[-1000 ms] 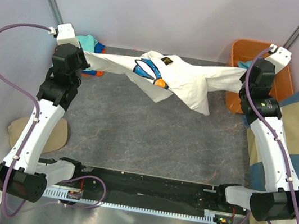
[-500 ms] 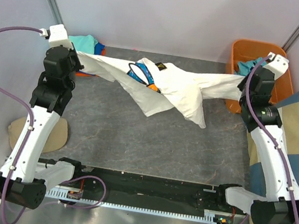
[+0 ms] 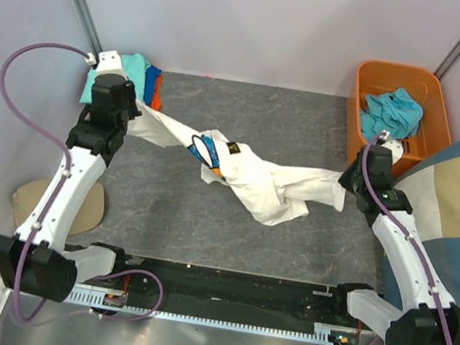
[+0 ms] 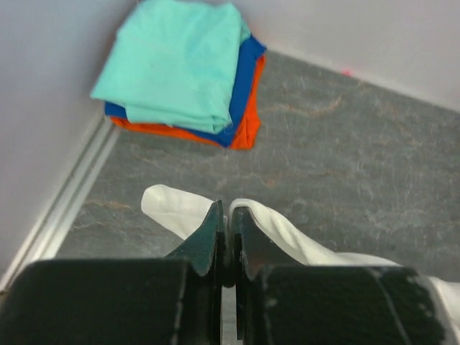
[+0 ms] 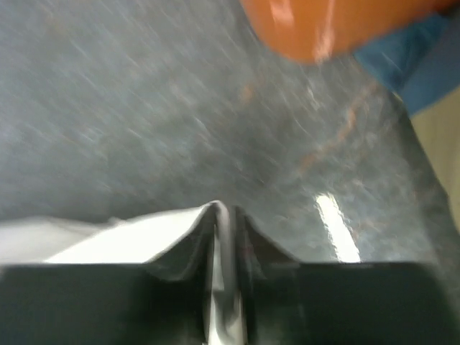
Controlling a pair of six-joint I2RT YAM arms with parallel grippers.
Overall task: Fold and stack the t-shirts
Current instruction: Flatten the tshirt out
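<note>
The white t-shirt hangs in a long rope between the two arms. Its middle sags in a crumpled heap onto the grey surface, with the blue-and-orange print showing left of centre.

The left gripper is closed tight on one end of the white cloth, which bulges out on both sides of its fingers. The right gripper is low over the surface at the other end. Its fingers are nearly together with a strip of white fabric pinched between them, though that view is badly blurred.

Just beyond the left gripper, in the far left corner against the wall, sits the folded stack — teal on top, blue under it, orange at the bottom. It lies apart from the stretched shirt.

At the far right stands an orange bin with a crumpled teal garment inside, close behind the right arm's wrist. The checked cushion crowds the right edge beside that arm. A tan pad lies on the left — partly hidden under the left arm.
</note>
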